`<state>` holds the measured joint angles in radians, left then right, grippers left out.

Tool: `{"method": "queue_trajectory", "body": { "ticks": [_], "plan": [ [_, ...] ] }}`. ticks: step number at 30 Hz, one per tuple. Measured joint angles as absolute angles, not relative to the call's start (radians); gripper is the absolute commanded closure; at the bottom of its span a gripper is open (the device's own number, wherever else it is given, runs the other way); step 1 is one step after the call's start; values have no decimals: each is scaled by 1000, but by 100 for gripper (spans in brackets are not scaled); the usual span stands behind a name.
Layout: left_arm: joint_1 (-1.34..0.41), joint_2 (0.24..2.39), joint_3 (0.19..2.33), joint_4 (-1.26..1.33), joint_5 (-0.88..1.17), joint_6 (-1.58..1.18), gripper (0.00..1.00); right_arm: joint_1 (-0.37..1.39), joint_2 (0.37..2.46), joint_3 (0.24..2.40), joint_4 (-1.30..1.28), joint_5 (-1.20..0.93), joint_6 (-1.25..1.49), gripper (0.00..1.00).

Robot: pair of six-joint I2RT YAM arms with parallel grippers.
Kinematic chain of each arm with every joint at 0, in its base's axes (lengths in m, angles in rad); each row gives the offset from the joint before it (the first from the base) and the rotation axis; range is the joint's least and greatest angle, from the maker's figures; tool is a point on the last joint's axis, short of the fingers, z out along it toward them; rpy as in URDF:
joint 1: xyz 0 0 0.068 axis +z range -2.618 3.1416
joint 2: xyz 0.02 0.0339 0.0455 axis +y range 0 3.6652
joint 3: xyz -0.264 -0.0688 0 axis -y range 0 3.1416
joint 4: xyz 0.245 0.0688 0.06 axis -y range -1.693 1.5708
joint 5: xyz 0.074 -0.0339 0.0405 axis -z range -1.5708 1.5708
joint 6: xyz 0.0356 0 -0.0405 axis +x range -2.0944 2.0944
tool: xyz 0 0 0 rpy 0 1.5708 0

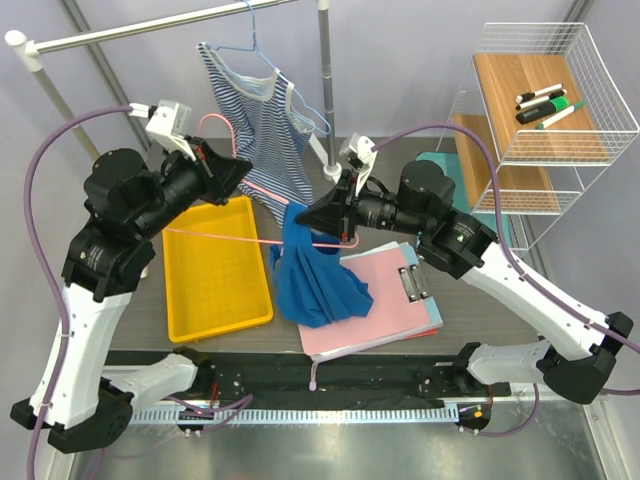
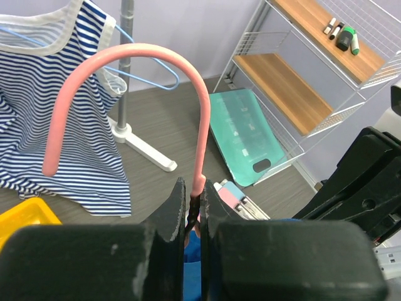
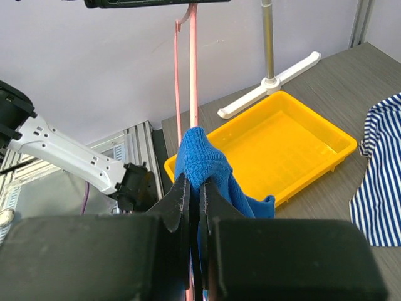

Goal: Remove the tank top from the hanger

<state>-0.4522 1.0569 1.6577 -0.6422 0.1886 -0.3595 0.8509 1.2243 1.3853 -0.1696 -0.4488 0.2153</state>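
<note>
Above grey table (image 1: 145, 320) — left gripper (image 2: 193, 197) clamps pink hanger (image 2: 125, 51), right gripper (image 3: 194, 188) pinches its blue tank top (image 1: 320, 280).

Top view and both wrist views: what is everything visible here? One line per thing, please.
tank top: one, blue, hanging from the pink hanger onto the clipboard
hanger: one, pink, between the arms
striped top: one, blue and white, on the rack
wire hanger: one, light blue, carrying the striped top
rack: one, silver, far side of the table
tray: one, yellow, table's left
clipboard: one, pink, table's middle
shelf: one, white wire with wooden boards, right
markers: several, black and green, top shelf
board: one, teal, below the shelf
table: one, dark grey
left gripper: shut on the pink hanger
right gripper: shut on the blue tank top
</note>
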Motion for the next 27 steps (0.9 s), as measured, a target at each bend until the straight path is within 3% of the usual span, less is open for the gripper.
{"method": "queue_trajectory", "body": {
  "ticks": [2, 12, 17, 27],
  "plan": [
    [-452, 1046, 1655, -649, 175, -359, 100, 859, 1226, 1386, -164, -442, 215, 98],
    [-458, 971, 1626, -647, 133, -388, 100, 875, 1226, 1379, -80, -423, 243, 57],
    [-458, 926, 1581, -603, 105, -464, 100, 875, 1226, 1379, -63, -403, 281, 50],
    [-458, 865, 1487, -500, 60, -545, 100, 876, 1165, 1390, -167, -295, 287, 7]
  ]
}}
